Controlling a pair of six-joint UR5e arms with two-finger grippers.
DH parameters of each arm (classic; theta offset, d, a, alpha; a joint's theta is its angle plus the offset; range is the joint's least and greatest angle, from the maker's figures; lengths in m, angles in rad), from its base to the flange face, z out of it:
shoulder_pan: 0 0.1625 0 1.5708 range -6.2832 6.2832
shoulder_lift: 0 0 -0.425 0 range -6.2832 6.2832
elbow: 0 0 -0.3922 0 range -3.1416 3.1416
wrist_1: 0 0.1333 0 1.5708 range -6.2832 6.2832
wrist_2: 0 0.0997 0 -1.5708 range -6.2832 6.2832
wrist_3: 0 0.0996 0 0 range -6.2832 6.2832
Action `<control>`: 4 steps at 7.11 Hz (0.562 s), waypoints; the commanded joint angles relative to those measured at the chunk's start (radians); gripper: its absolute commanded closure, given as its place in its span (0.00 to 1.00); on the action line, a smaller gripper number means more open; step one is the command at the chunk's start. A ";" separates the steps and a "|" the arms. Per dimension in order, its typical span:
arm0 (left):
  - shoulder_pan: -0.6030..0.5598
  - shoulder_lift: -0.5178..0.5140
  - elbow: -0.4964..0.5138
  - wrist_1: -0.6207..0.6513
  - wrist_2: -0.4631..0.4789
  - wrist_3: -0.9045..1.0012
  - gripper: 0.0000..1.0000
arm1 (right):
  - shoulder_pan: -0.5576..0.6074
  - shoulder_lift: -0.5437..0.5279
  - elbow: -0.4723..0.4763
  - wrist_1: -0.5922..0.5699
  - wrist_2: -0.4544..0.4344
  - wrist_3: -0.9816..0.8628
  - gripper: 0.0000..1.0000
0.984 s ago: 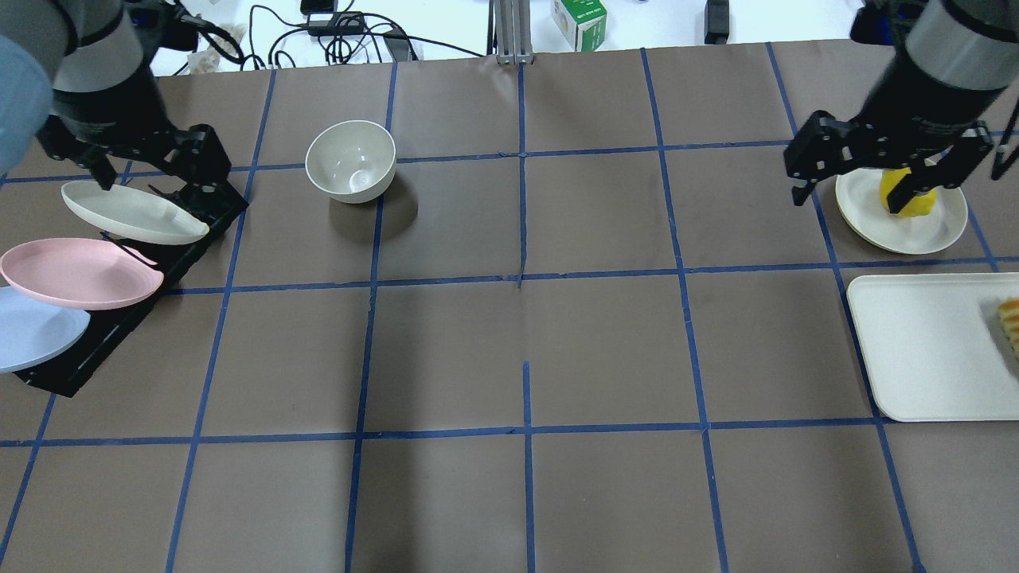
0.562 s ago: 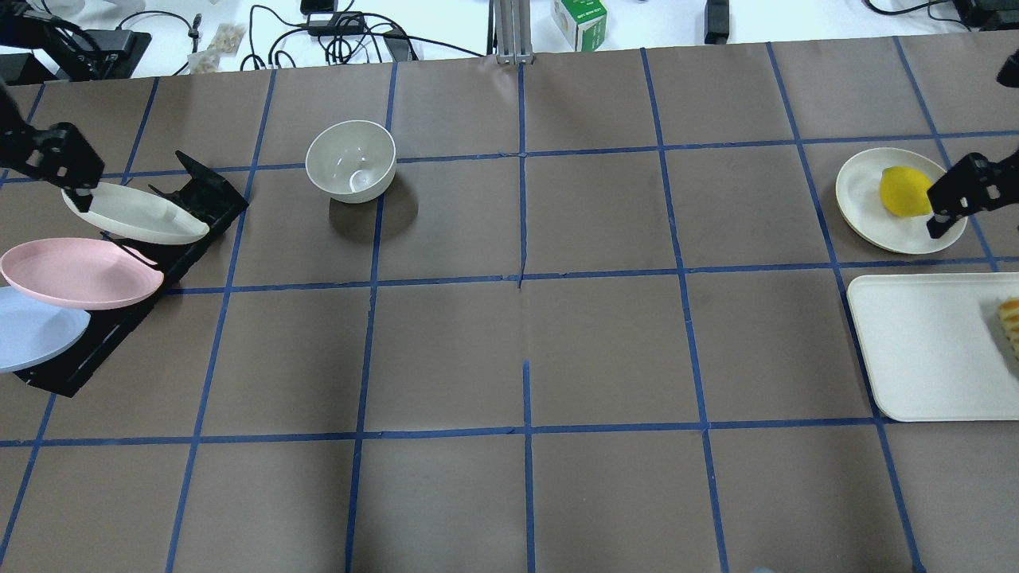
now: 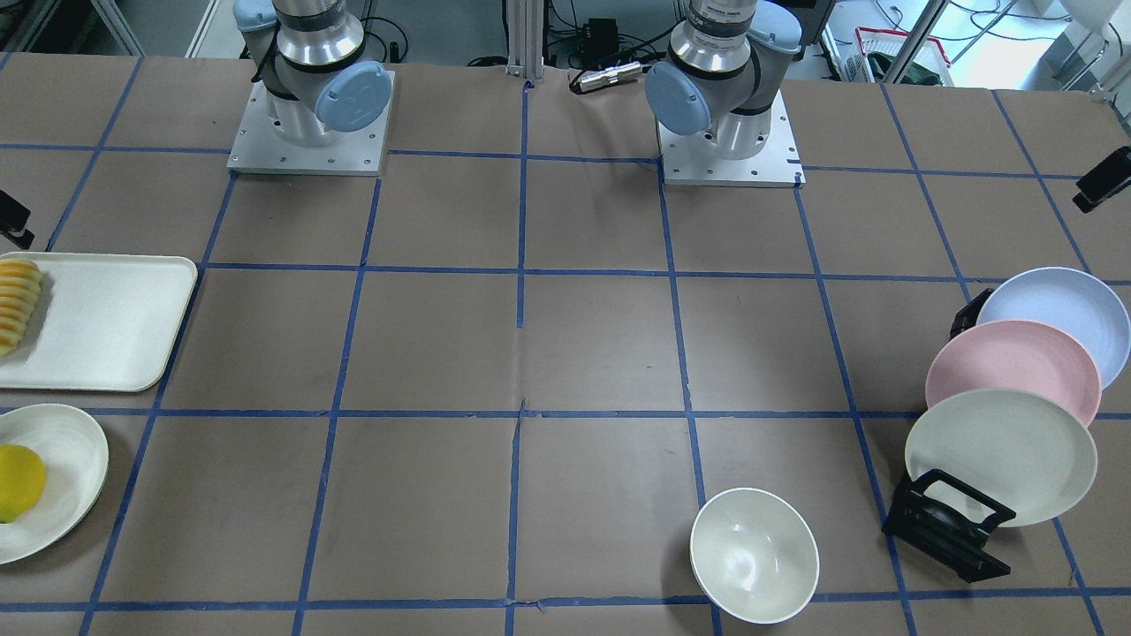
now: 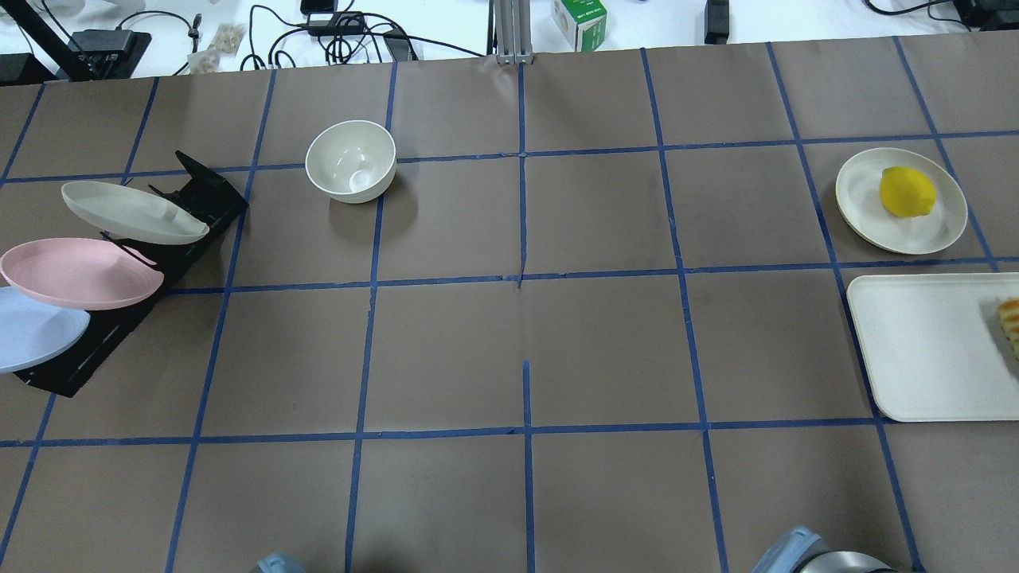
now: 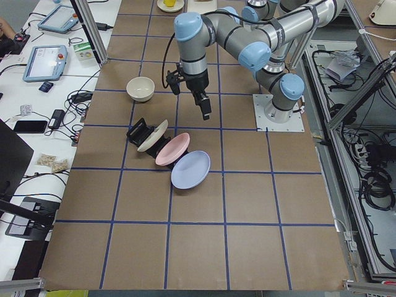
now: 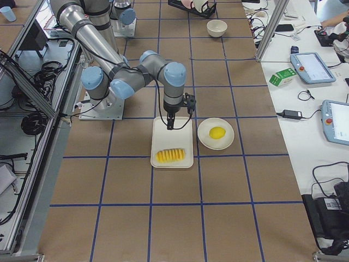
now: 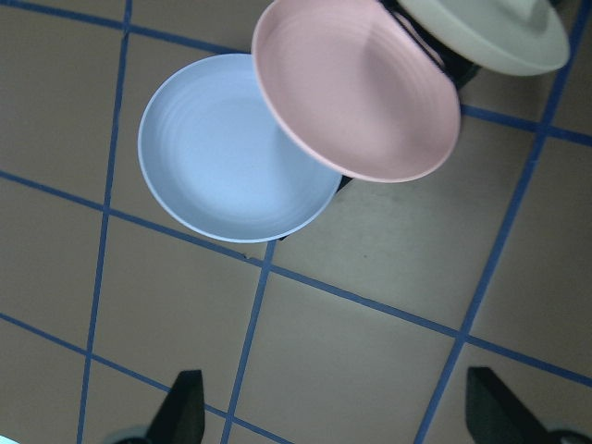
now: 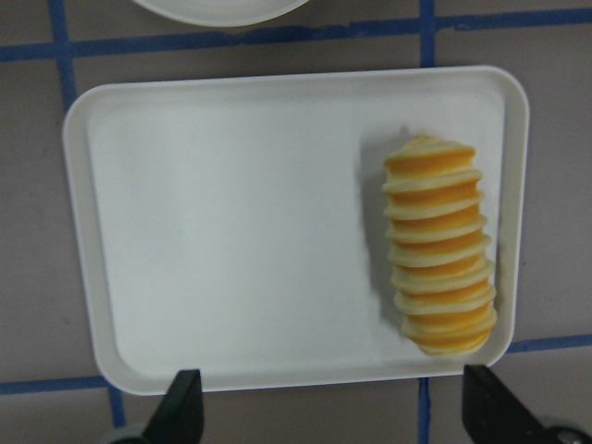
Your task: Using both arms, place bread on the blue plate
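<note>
both sets of jaws spread. i read right gripper (image 8: 333,412) above the tray (image 8: 231,231), bread (image 8: 439,245) along the tray's edge; left gripper (image 7: 333,416) and blue plate (image 7: 222,157) well apart from the tray.

No text or number can be read anywhere. The green-and-white box (image 4: 579,21) carries print too small to make out. The tablet (image 6: 308,67) screen is likewise illegible.
</note>
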 commanded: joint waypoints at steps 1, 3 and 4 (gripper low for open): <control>0.099 -0.064 -0.062 0.147 0.002 0.017 0.00 | -0.089 0.156 -0.003 -0.167 0.002 -0.142 0.00; 0.139 -0.103 -0.092 0.360 -0.009 -0.015 0.00 | -0.099 0.205 0.001 -0.200 0.001 -0.135 0.00; 0.139 -0.126 -0.098 0.379 -0.033 -0.111 0.00 | -0.099 0.246 -0.005 -0.229 0.001 -0.135 0.00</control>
